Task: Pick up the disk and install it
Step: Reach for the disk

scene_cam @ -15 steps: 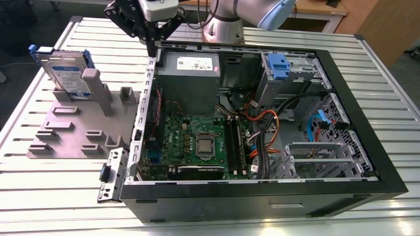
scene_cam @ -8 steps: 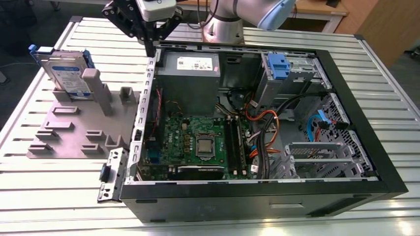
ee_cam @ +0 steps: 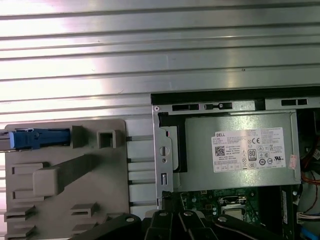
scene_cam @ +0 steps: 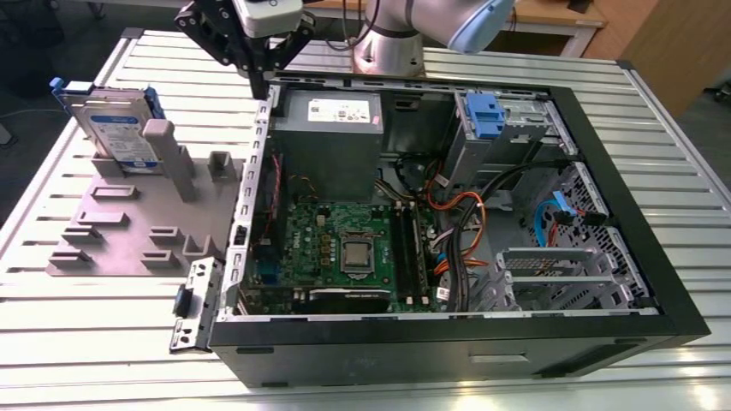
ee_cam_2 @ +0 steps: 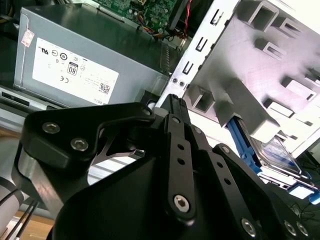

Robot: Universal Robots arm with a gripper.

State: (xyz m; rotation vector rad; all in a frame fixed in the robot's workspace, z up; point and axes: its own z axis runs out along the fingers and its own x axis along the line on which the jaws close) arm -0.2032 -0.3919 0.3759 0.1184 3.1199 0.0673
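The disk (scene_cam: 115,128), a silver drive with a blue-and-white label and a blue frame, stands on edge in a slot at the far end of a grey fixture plate (scene_cam: 126,223), on the exterior view's left. In the first wrist view the disk (ee_cam: 40,138) shows edge-on as a blue strip, and in the second wrist view the disk (ee_cam_2: 277,150) sits behind the fixture's pegs. My gripper (scene_cam: 260,73) hangs above the far left corner of the open computer case (scene_cam: 594,163), to the right of the disk and apart from it. Its black fingers (ee_cam_2: 172,105) meet at the tips with nothing between them.
Inside the case lie a grey power supply (scene_cam: 329,120) with a white sticker, a green motherboard (scene_cam: 342,248), cable bundles and a blue drive-bay clip (scene_cam: 485,116). The fixture plate carries several upright grey pegs (scene_cam: 171,158). Everything rests on a slatted metal table (scene_cam: 103,334).
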